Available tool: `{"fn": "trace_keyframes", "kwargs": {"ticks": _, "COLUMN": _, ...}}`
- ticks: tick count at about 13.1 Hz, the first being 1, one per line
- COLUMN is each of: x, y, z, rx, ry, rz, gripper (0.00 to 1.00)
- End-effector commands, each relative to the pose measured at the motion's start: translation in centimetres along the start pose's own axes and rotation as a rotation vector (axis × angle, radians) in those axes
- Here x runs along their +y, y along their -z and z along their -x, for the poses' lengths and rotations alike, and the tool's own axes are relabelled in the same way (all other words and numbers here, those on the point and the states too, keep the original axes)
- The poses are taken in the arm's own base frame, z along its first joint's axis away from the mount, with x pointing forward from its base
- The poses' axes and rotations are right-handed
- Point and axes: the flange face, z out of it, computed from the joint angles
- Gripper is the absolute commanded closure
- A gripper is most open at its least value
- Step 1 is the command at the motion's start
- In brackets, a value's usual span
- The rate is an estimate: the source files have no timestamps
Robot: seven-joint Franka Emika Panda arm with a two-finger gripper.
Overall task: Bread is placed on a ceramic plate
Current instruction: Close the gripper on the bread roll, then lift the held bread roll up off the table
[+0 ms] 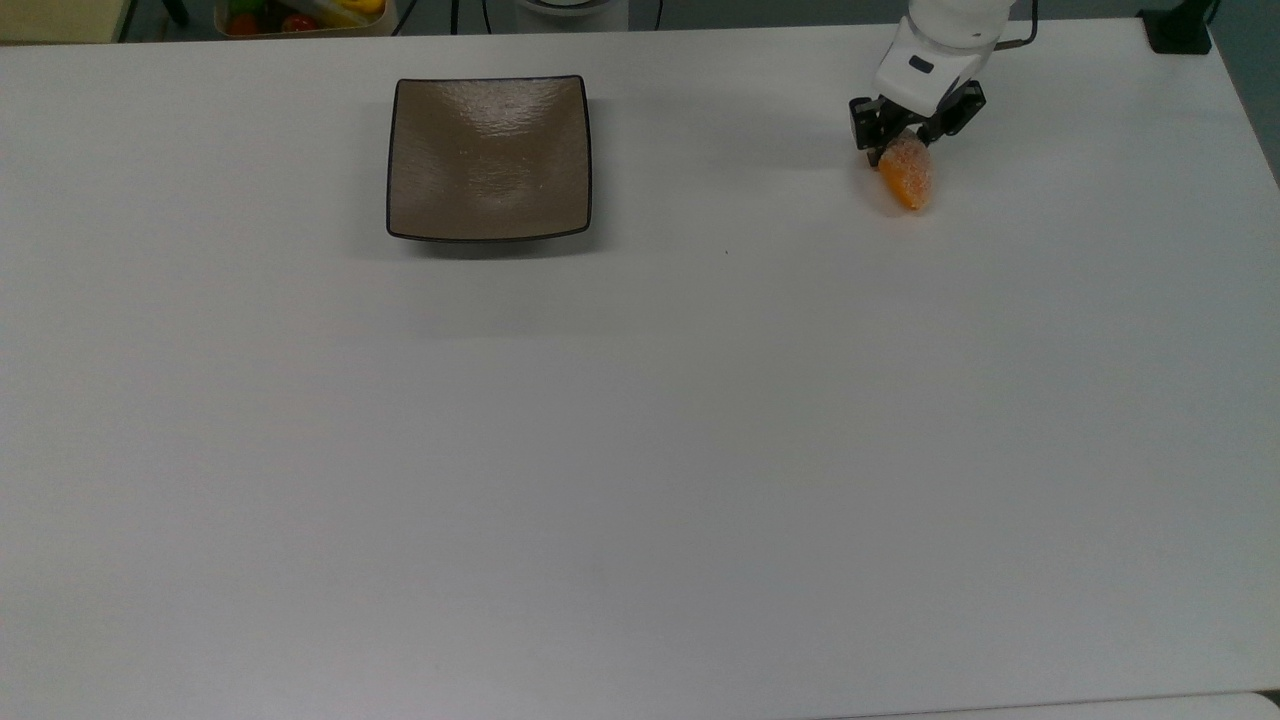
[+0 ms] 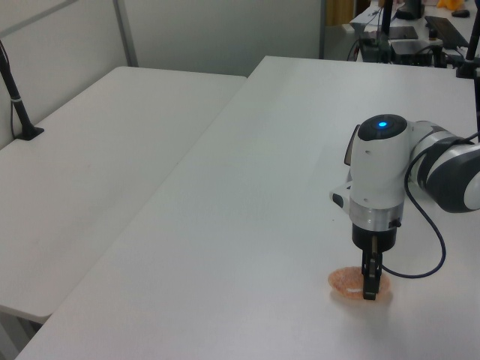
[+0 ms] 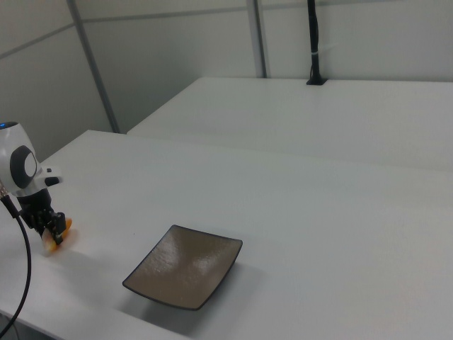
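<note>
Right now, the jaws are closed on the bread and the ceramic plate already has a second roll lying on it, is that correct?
Not quite. The gripper is closed on the bread, but the ceramic plate holds nothing: the top view shows its glossy surface bare, well to the top view's left of the bread.

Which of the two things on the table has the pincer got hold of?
The small orange bread, pinched in the pincer; the square brown plate sits apart, untouched.

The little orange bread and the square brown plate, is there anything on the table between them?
No. In the top view, only bare white table lies between the small oval orange-brown bread and the square glossy grey-brown ceramic plate.
</note>
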Motion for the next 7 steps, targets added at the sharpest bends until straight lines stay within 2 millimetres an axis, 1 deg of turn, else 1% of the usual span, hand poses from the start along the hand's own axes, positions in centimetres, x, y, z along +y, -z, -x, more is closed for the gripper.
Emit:
{"fn": "trace_keyframes", "kwargs": {"ticks": 1, "x": 0.0, "y": 1.6, "z": -0.2, "rx": 0.03, "ry": -0.016, "rz": 0.007, "gripper": 0.51}}
{"fn": "trace_keyframes", "kwargs": {"ticks": 3, "x": 0.3, "y": 3.9, "z": -0.4, "rx": 0.032, "ry": -0.026, "rz": 0.015, "gripper": 0.51}}
{"fn": "trace_keyframes", "kwargs": {"ticks": 4, "x": 0.7, "y": 5.0, "z": -0.8, "rx": 0.029, "ry": -0.039, "rz": 0.02, "gripper": 0.51}}
{"fn": "trace_keyframes", "kwargs": {"ticks": 5, "x": 1.1, "y": 6.9, "z": -0.9, "rx": 0.03, "ry": -0.051, "rz": 0.021, "gripper": 0.51}}
{"fn": "trace_keyframes", "kwargs": {"ticks": 6, "x": 1.9, "y": 9.2, "z": -1.3, "rx": 0.047, "ry": -0.071, "rz": 0.017, "gripper": 0.51}}
{"fn": "trace_keyframes", "kwargs": {"ticks": 7, "x": 2.3, "y": 10.6, "z": -1.3, "rx": 0.056, "ry": -0.081, "rz": 0.013, "gripper": 0.5}}
